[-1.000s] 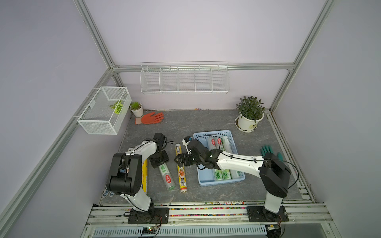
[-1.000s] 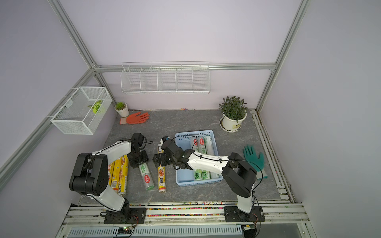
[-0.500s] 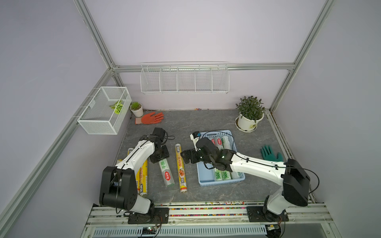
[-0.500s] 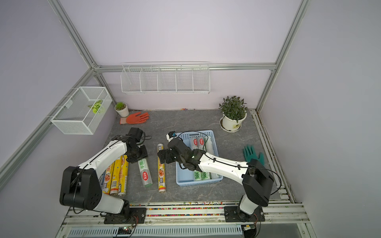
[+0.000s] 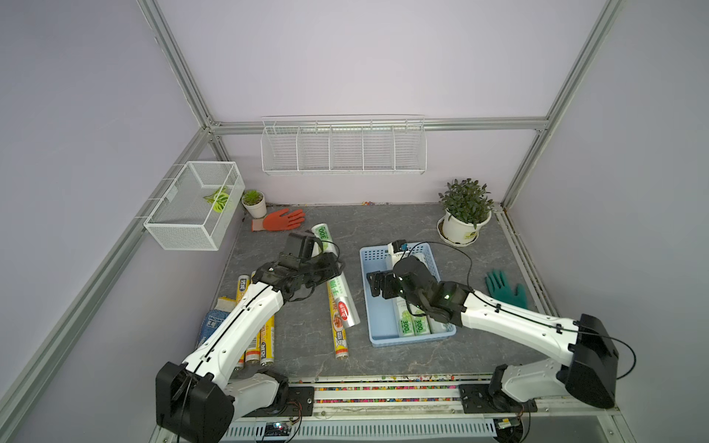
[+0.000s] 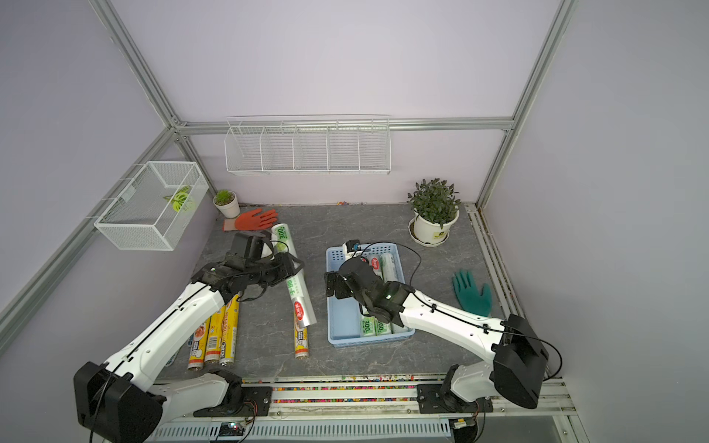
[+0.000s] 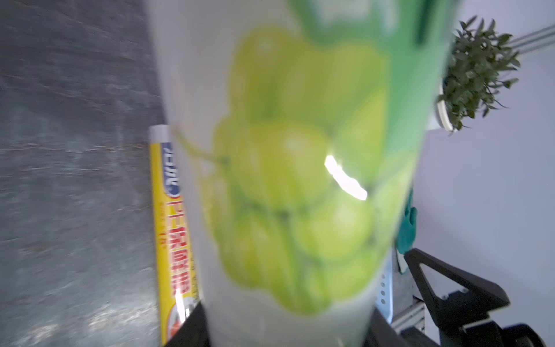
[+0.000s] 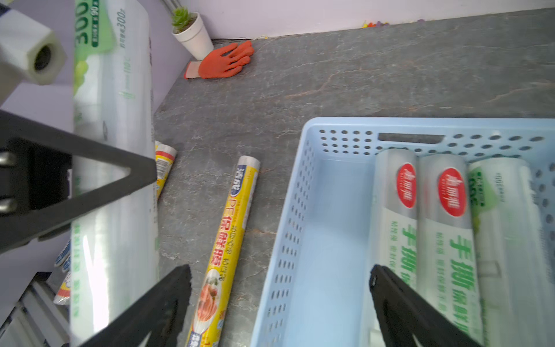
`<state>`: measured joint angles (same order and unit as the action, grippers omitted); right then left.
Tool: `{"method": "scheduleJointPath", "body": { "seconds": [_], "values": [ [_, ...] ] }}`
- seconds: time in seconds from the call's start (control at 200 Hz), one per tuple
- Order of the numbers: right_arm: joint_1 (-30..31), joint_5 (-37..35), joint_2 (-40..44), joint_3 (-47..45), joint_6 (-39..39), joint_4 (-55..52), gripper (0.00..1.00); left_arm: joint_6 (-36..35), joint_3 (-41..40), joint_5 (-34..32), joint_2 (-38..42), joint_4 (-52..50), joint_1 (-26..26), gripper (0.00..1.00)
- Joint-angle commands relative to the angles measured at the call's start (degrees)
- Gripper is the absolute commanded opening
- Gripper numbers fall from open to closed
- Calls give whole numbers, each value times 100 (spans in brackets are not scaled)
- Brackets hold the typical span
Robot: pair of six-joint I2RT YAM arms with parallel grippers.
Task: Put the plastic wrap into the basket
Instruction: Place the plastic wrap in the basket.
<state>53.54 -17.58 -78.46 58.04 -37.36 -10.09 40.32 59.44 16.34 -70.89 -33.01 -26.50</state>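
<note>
Green-print roll (image 5: pixel 337 291) in the air, basket (image 5: pixel 410 339) part-filled.
Bench (image 5: pixel 403 226) carries the basket right of centre, with three rolls (image 5: pixel 412 324) side by side in its right half and the left half bare. The green-print roll is off the bench, tilted, just left of the basket, and the left gripper (image 5: pixel 326 268) is clamped on it near its middle. One yellow roll (image 5: pixel 339 341) lies on the bench under it, and more yellow rolls (image 6: pixel 216 337) sit by the left arm. Right gripper (image 5: pixel 374 285) hangs over the basket's bare half, jaws wide, holding nothing. My read on handling: light, stiff core, glossy film (slippery), so grip mid-length to stop it tipping. The basket looks barely longer than a roll, so align it lengthwise before release.
</note>
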Motion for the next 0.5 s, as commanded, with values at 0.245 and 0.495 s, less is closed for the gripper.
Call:
{"method": "scheduleJointPath", "body": {
  "seconds": [0.245, 0.495],
  "values": [
    [-941, 448, 938, -938, -483, -276, 98, 580, 841, 91, -1361, 1119, -1190, 12],
    [-1541, 1072, 1242, -1300, -487, -663, 98, 845, 1339, -167, -2203, 835, -1497, 13]
  ]
}}
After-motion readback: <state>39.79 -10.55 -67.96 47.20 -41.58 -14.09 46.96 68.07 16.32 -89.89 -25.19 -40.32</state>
